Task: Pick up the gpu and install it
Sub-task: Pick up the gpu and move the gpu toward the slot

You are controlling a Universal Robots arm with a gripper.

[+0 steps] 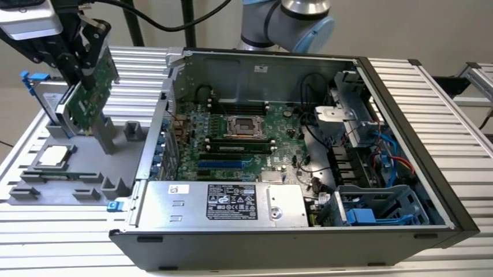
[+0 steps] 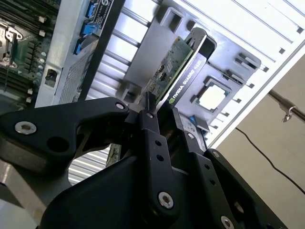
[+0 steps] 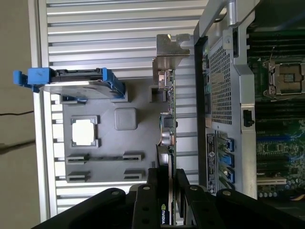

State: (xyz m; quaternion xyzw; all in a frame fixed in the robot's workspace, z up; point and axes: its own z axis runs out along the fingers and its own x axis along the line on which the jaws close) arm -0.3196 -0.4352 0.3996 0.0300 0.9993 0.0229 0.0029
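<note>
The gpu (image 1: 86, 98) is a green card with a black cooler face and a silver end bracket. It hangs tilted over the grey tray (image 1: 85, 170) at the exterior view's left. My gripper (image 1: 73, 55) is shut on the card's upper edge. In both wrist views the black fingers (image 2: 151, 126) clamp the gpu (image 2: 177, 64) from both sides. In the first wrist view the gpu (image 3: 167, 126) shows edge-on, its bracket far from my gripper (image 3: 167, 180). I cannot tell whether its lower edge touches the tray's holder.
The open computer case (image 1: 269, 245) lies to the exterior view's right of the tray, with its motherboard (image 1: 231, 144), blue slots (image 1: 219, 164) and power supply (image 1: 223, 202) showing. On the tray are a hard drive in a blue frame (image 3: 71, 88) and a square silver processor chip (image 1: 52, 156).
</note>
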